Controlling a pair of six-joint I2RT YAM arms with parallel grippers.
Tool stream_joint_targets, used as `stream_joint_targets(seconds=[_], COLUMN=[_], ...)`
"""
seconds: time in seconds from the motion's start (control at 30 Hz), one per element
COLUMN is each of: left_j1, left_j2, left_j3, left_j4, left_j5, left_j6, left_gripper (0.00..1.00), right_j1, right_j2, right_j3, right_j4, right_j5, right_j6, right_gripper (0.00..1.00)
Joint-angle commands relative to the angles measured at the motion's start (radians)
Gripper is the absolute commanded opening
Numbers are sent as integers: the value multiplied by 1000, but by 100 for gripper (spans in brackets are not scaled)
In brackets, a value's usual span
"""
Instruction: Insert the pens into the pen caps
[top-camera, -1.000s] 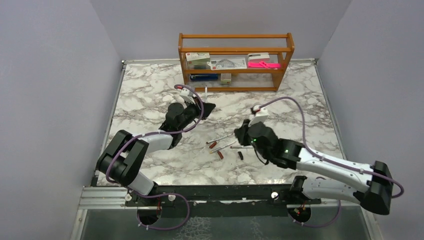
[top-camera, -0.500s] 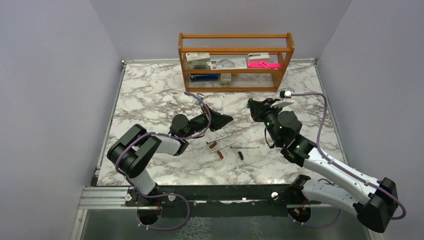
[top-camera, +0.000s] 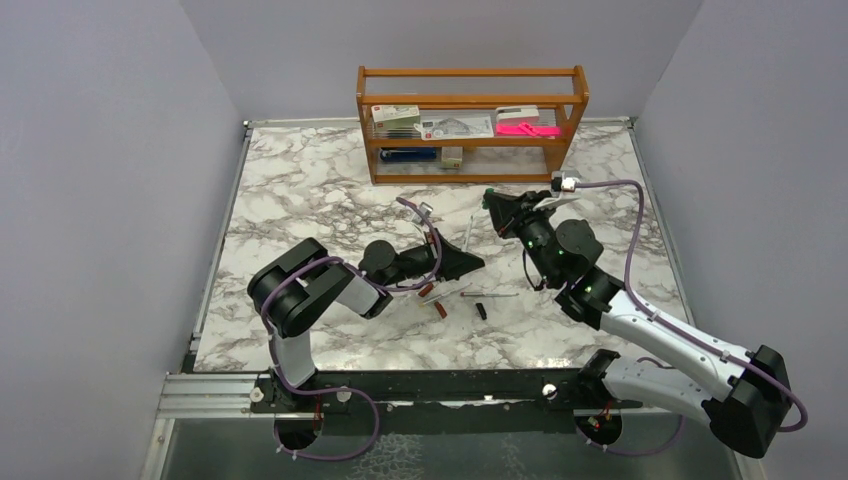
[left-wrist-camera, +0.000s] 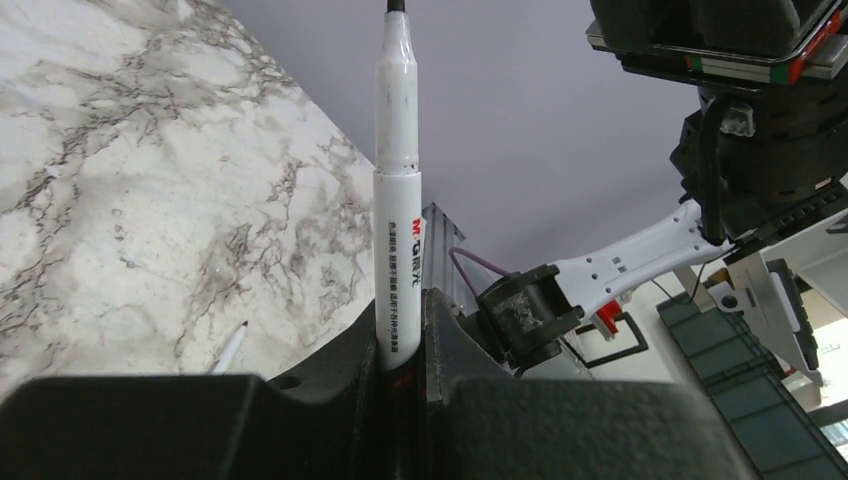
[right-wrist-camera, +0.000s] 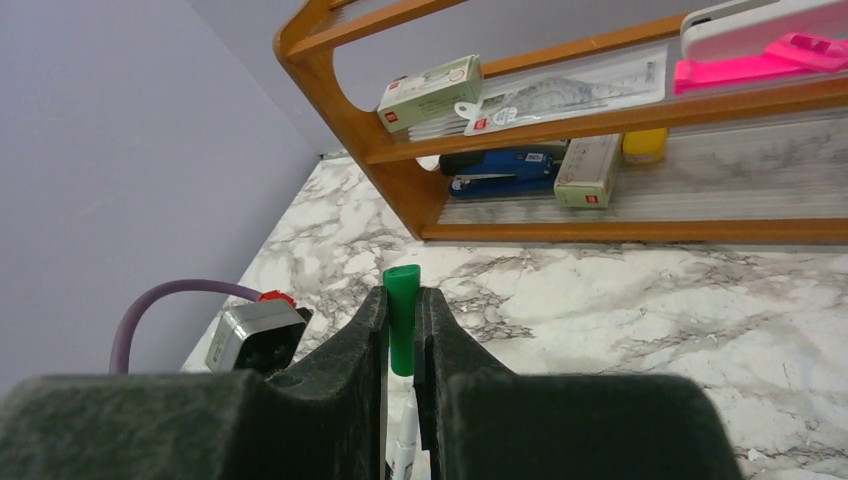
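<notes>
Centre frame, above the desk (top-camera: 300, 210): your left claw (left-wrist-camera: 402, 322) pinches a pen (left-wrist-camera: 397, 170) by its lower end, and your right claw (right-wrist-camera: 402, 320) clamps the green cap (right-wrist-camera: 402, 285) nearby. Misjudge the line-up and the tip may skid past, levering the cap loose.

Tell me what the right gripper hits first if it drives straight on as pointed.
Probably the wooden rack, low at its left end. The right gripper, shut on the green cap, points over bare table towards it with nothing between. Depth is unclear; it could touch the table first.
</notes>
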Motion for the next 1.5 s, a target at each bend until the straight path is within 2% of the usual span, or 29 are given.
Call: stream_joint_targets(seconds=[0.0, 0.4, 1.47], left_j1=[-17, -25, -25], left_j2=[11, -7, -24], left_j3=[44, 46, 54], left_j4=[125, 142, 220], left_j5=[44, 83, 69], left_j6=[4, 49, 7], left_gripper=[0, 0, 0], right_j1=[-3, -4, -3], right_j2=[5, 46, 40], right_j3=[16, 10, -30], right_j4=[51, 65, 46], right_j5=[-53, -95, -85], right_j6=[-30, -33, -22], right_gripper=[1, 1, 1])
